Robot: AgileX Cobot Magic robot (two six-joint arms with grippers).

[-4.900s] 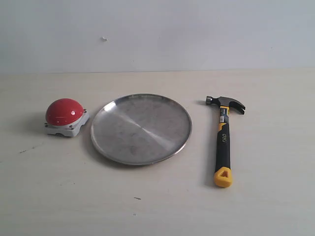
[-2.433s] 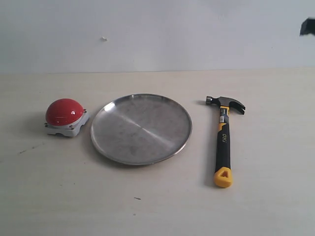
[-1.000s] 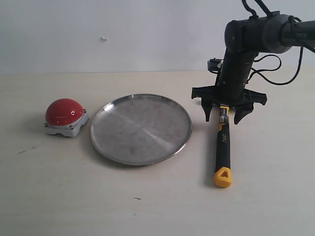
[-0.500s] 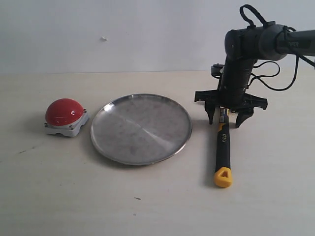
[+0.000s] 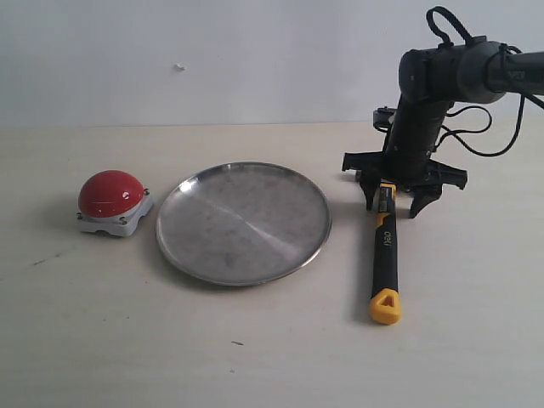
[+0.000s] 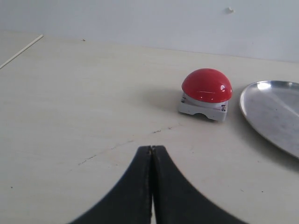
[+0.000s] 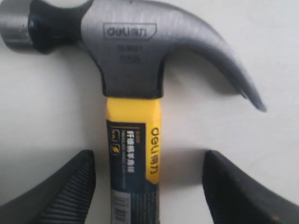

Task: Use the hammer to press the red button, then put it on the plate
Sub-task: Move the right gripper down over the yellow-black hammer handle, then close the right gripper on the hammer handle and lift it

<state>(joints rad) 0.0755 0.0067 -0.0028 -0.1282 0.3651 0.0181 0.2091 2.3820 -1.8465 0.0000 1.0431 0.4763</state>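
**Desk:** While the right gripper [image 5: 394, 206] hangs wide open and empty astride the hammer [image 5: 384, 246], right of the plate [image 5: 242, 223], what matters?
**Photographer:** Drop squarely and clamp the handle [image 5: 382, 276] high.
**Desk:** Left wrist view?
**Photographer:** Left gripper [image 6: 151, 156] shut, empty; button [image 6: 207, 85] beyond.
**Desk:** Right wrist view?
**Photographer:** Only here: the head [image 7: 133, 51], and fingers [image 7: 70, 191] clear of the handle on both sides.
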